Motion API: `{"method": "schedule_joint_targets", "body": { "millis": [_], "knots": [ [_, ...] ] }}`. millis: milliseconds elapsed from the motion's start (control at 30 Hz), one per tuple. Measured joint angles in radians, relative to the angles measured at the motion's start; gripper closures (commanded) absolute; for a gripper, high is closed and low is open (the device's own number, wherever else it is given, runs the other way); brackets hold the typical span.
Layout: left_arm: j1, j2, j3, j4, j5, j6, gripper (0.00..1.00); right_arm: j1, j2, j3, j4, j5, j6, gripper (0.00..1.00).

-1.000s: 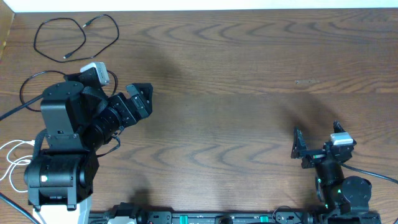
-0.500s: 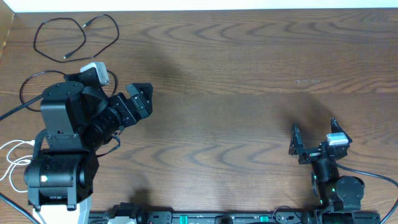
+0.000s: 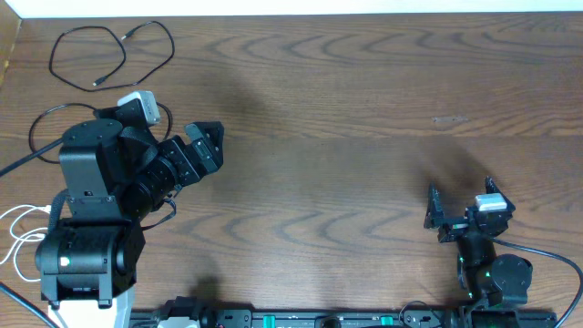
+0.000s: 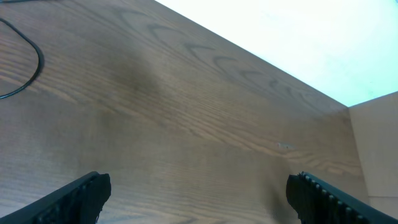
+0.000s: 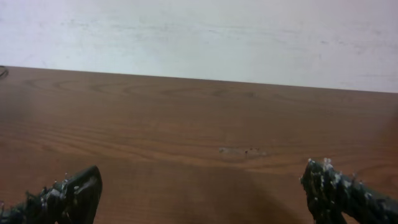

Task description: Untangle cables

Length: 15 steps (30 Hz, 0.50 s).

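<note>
Left gripper (image 3: 209, 146) is hanging wide open over the left half of the table (image 3: 346, 109) and holding nothing. Right gripper (image 3: 462, 199) is also standing with its jaws spread apart and empty, near the table's near right corner.

One black cable (image 3: 109, 50) is lying in a loose, open loop at the far left corner of the table. Its two small plugs are resting inside the loop's outline, one close to the far edge and one nearer the left arm (image 3: 91, 182). It is lying well apart from both grippers. The white cable (image 3: 16, 239) is curling at the left edge of the table, just beside the base of the left arm, and part of it is running out of view. A thin black loop (image 3: 35, 128) is showing at the left edge behind the arm's upper part; whether it is a loose cable or the arm's own wiring is not clear.

In the left wrist view, the two dark fingers (image 4: 81, 196) are sitting at the lower corners with bare wood between them. A curved stretch of black cord (image 4: 36, 59) is crossing the upper left corner, but which cable it belongs to is unclear. In the right wrist view, the wood is stretching away to a pale wall (image 5: 199, 31) beyond the far edge.
</note>
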Motion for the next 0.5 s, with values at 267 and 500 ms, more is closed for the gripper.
{"method": "schedule_joint_targets", "body": {
  "millis": [267,500],
  "knots": [
    [0.000,0.000,0.000,0.000,0.000,0.000,0.04,-0.028,0.000,0.000,-0.001,0.014,0.035,0.01],
    [0.000,0.000,0.000,0.000,0.000,0.000,0.04,-0.030,0.000,0.000,-0.002,0.018,0.049,0.01]
  ]
}}
